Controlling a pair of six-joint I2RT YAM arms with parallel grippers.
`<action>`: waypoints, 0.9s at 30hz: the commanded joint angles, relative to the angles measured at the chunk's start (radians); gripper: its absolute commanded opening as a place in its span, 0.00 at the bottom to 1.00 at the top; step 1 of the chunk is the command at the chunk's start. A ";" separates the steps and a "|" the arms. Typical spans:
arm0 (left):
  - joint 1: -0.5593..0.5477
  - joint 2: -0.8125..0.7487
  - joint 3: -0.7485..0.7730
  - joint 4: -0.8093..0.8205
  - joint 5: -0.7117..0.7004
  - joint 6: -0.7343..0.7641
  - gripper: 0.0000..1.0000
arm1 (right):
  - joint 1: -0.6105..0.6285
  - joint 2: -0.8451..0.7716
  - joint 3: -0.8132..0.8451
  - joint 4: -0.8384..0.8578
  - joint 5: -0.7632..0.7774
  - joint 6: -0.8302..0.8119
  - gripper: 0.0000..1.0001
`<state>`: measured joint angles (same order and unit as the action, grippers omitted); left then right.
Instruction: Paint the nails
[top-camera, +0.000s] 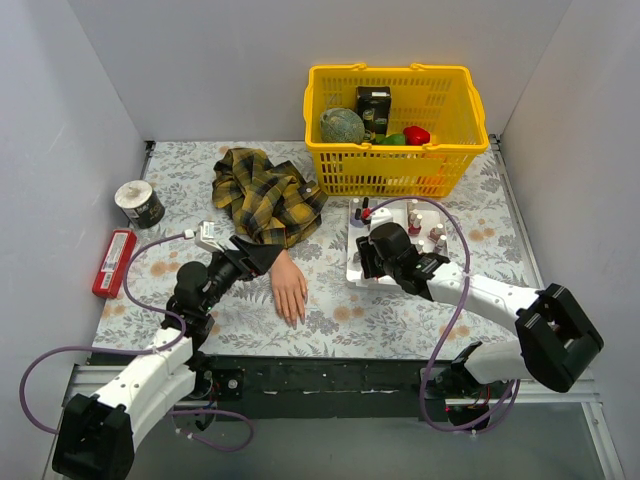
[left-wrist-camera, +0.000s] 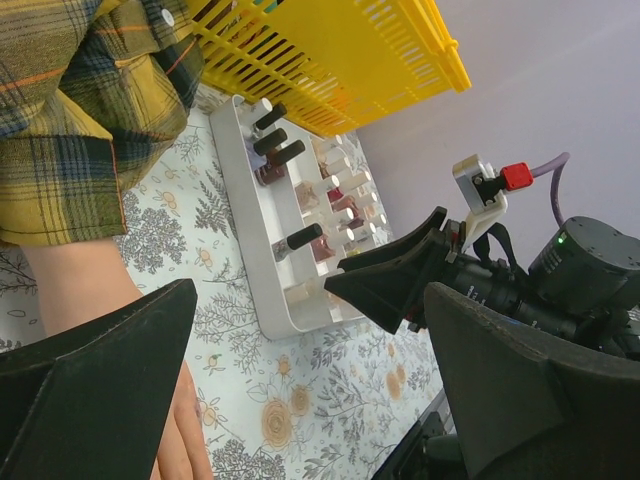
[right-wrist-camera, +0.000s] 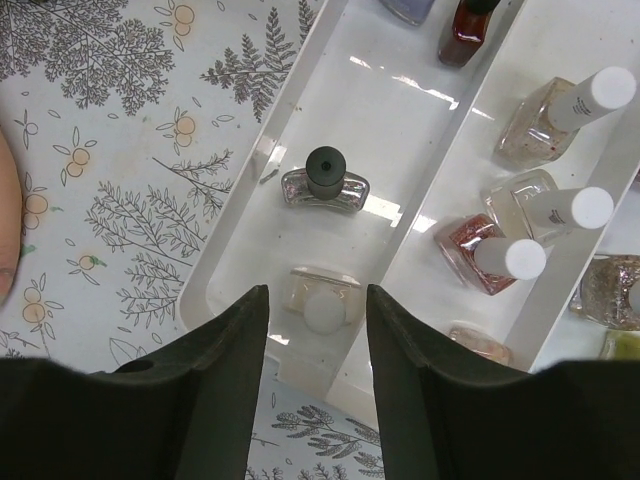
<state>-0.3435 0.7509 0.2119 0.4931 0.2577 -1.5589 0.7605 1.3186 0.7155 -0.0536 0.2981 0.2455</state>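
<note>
A peach mannequin hand (top-camera: 288, 288) lies palm down on the flowered cloth, its yellow-and-black plaid sleeve (top-camera: 262, 205) bunched behind it. The nails (top-camera: 297, 317) at its near end are tiny from above. My left gripper (top-camera: 258, 258) hovers at the wrist, wide open and holding nothing; in its wrist view the hand (left-wrist-camera: 75, 290) passes under one finger. My right gripper (right-wrist-camera: 317, 300) hangs over the near end of the white tray (right-wrist-camera: 225, 255). It is open, its jaws on either side of a clear bottle with a white cap (right-wrist-camera: 322, 307), with a gap on each side.
The tray holds several more polish bottles, some with black caps (right-wrist-camera: 325, 180). A yellow basket (top-camera: 390, 130) with items stands at the back. A roll (top-camera: 138, 203) and a red flat object (top-camera: 113, 262) lie at the left. Grey walls close in three sides.
</note>
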 joint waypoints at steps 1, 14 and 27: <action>-0.006 0.005 0.035 -0.004 -0.003 0.017 0.98 | -0.006 0.022 0.053 -0.003 -0.016 0.011 0.51; -0.012 0.025 0.041 0.002 0.003 0.019 0.98 | -0.004 0.037 0.068 -0.037 0.007 0.011 0.33; -0.019 0.041 0.044 0.004 0.005 0.019 0.98 | -0.004 0.065 0.084 -0.052 -0.010 0.003 0.66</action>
<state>-0.3573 0.7876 0.2131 0.4938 0.2596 -1.5585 0.7593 1.3594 0.7509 -0.1059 0.2882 0.2562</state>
